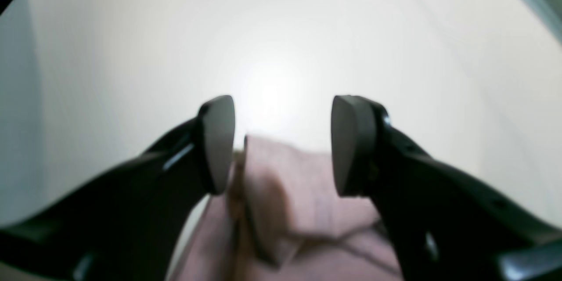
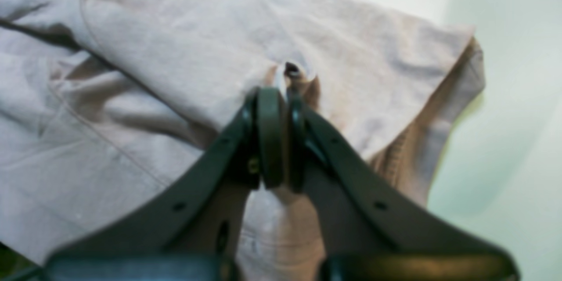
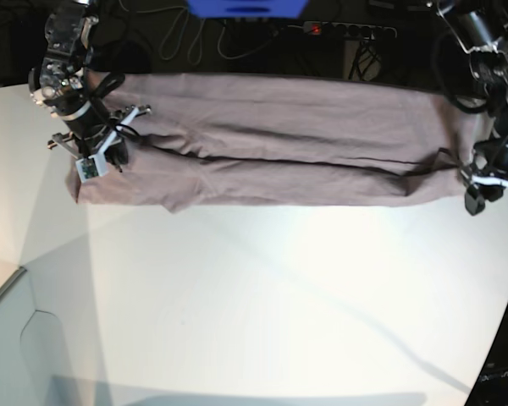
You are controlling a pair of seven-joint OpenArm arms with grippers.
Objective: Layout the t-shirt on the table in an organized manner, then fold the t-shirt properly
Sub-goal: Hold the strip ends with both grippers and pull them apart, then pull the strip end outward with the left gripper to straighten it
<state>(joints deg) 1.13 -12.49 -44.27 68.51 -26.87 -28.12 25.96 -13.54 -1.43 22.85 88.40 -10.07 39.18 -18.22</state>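
The mauve-brown t-shirt [image 3: 279, 144] lies stretched in a long band across the far part of the white table [image 3: 279, 296], folded lengthwise with a crease along its middle. My right gripper [image 2: 281, 96] is shut on a pinched fold of the t-shirt [image 2: 175, 52] near its left end; in the base view the right gripper [image 3: 114, 156] is at the shirt's left end. My left gripper [image 1: 283, 145] is open, its fingers [image 1: 217, 145] apart above the t-shirt's edge [image 1: 307, 210]. In the base view the left gripper [image 3: 476, 201] hovers at the shirt's right end.
Behind the table's far edge lie dark cables, a power strip [image 3: 347, 30] and a blue object [image 3: 245, 7]. The table's curved edge [image 3: 17, 279] runs at the lower left. The near half of the table is bare white surface.
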